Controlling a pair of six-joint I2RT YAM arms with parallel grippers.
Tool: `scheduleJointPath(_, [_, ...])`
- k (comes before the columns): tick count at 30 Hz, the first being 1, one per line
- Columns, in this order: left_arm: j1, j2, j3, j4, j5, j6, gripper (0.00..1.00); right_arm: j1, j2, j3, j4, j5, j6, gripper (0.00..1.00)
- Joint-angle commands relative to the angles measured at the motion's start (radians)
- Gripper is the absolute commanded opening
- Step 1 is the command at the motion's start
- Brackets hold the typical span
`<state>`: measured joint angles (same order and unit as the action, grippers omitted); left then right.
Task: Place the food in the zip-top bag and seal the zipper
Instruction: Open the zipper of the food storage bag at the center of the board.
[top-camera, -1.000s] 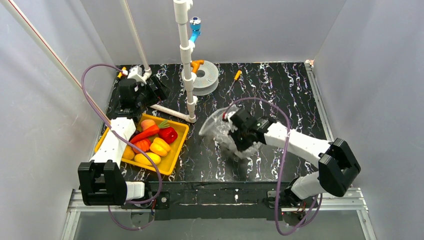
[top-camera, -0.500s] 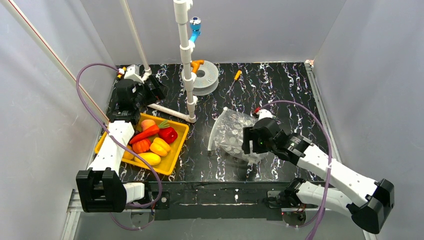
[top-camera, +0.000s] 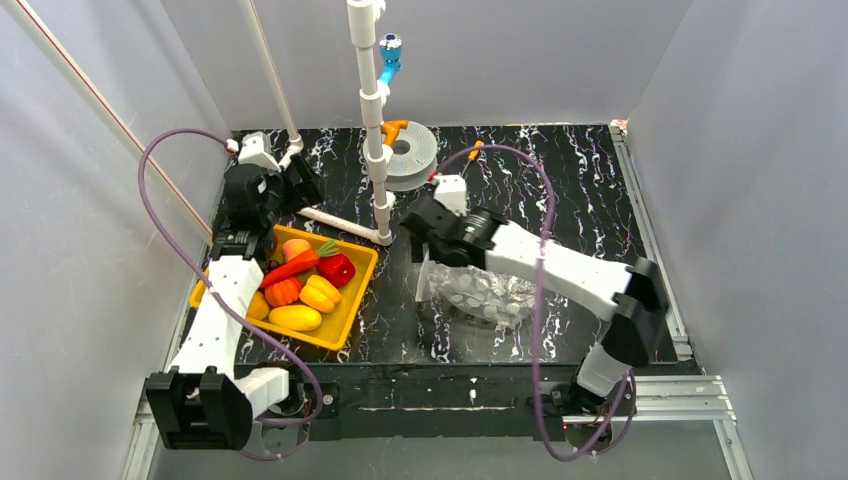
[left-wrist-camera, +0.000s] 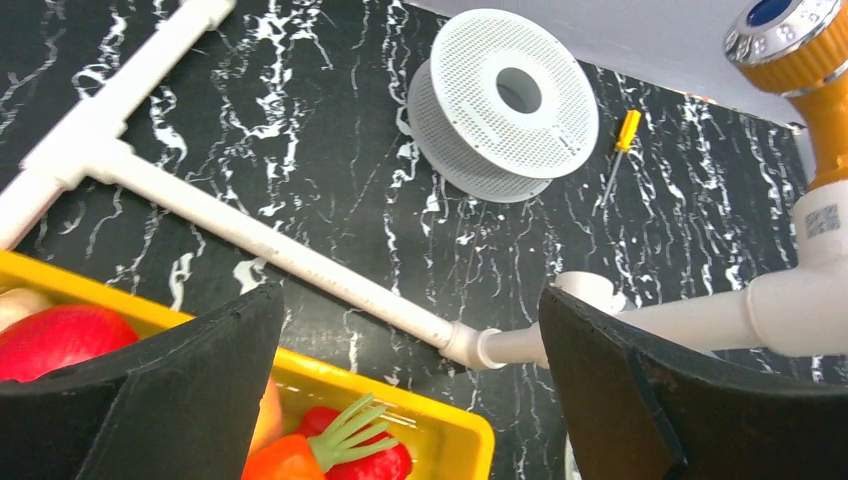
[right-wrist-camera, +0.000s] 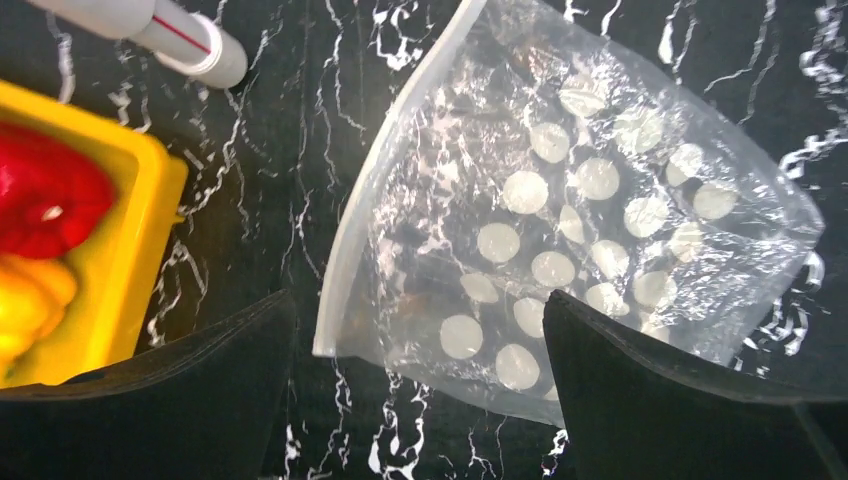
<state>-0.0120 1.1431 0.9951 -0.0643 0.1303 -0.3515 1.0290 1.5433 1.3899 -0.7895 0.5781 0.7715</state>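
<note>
- My right jaws have just let go. A second ago they were pinching the zip-top bag (top-camera: 480, 290), bunched up and lifted to the right of the yellow tray (top-camera: 358, 300). Now they stand spread wide with nothing between them.
- The bag lies flat on the counter (top-camera: 580, 180) just right of the tray, not touching it. Its zipper (right-wrist-camera: 385, 165) runs along the edge nearest the tray (I cannot tell whether the strip is pressed shut or parted).
- My right arm (top-camera: 560, 265) has swung out and come back in that second. Its jaws now hover over the tray-side edge of the bag without touching it.
- My left jaws are spread as wide as before and empty, above the far end of the tray. My left arm (top-camera: 225, 300) has shifted only a little.
- The food (top-camera: 305, 285) is all in the tray, as it was, and nothing appears to be in the bag.
- My judgement: the bag is laid out, but loading has not begun. The mouth needs opening and holding before any piece goes in.
</note>
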Motion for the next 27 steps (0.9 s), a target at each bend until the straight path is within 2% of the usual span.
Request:
scheduleJointPath(1, [-0.017, -0.106, -0.047, -0.011, -0.110, 0.068, 1.00, 0.041, 0.223, 0.257, -0.259, 0.266, 0.064, 0.98])
scheduleJointPath(4, [-0.021, -0.130, -0.035, -0.019, -0.106, 0.062, 1.00, 0.058, 0.378, 0.403, -0.333, 0.285, 0.045, 0.98])
scheduleJointPath(7, [-0.021, -0.117, -0.041, -0.015, -0.087, 0.044, 1.00, 0.083, 0.500, 0.441, -0.295, 0.286, -0.030, 0.98])
scheduleJointPath(9, [-0.021, -0.110, -0.045, -0.006, -0.065, 0.026, 1.00, 0.099, 0.554, 0.435, -0.250, 0.327, -0.097, 0.98])
scheduleJointPath(14, [-0.021, -0.109, -0.047, -0.001, -0.044, 0.016, 0.99, 0.110, 0.717, 0.540, -0.314, 0.482, -0.154, 0.98])
scheduleJointPath(23, [-0.022, -0.107, -0.048, -0.001, -0.035, 0.013, 1.00, 0.108, 0.820, 0.606, -0.403, 0.594, -0.142, 0.94])
scheduleJointPath(26, [-0.021, -0.105, -0.048, 0.000, -0.033, 0.013, 1.00, 0.106, 0.816, 0.600, -0.427, 0.611, -0.119, 0.88])
scheduleJointPath(27, [-0.021, -0.105, -0.047, 0.000, -0.032, 0.013, 1.00, 0.106, 0.809, 0.589, -0.429, 0.616, -0.117, 0.82])
